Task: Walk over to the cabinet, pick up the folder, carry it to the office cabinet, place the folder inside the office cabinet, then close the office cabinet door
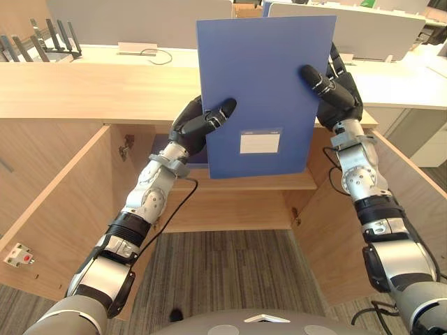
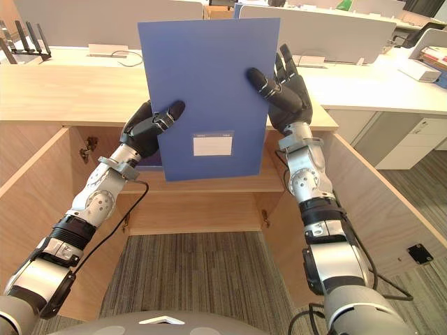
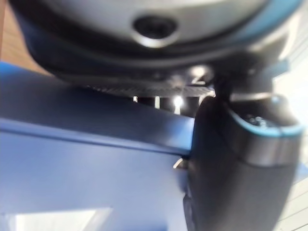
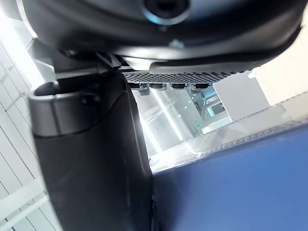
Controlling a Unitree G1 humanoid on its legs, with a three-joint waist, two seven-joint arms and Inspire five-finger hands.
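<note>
The folder [image 1: 265, 84] is a plain blue rectangle with a small white label [image 1: 260, 142] low on its front. It stands upright in the air, pinched at its side edges between the left hand [image 1: 199, 122] and right hand [image 1: 339, 91]. Behind it the light-wood office cabinet [image 1: 230, 209] stands open, its left door [image 2: 35, 202] and right door [image 2: 391, 223] swung wide.

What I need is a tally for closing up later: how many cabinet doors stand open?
2. The left door swings out on the robot's left, the right door on its right. The folder covers part of the opening, so something may be hidden.
</note>
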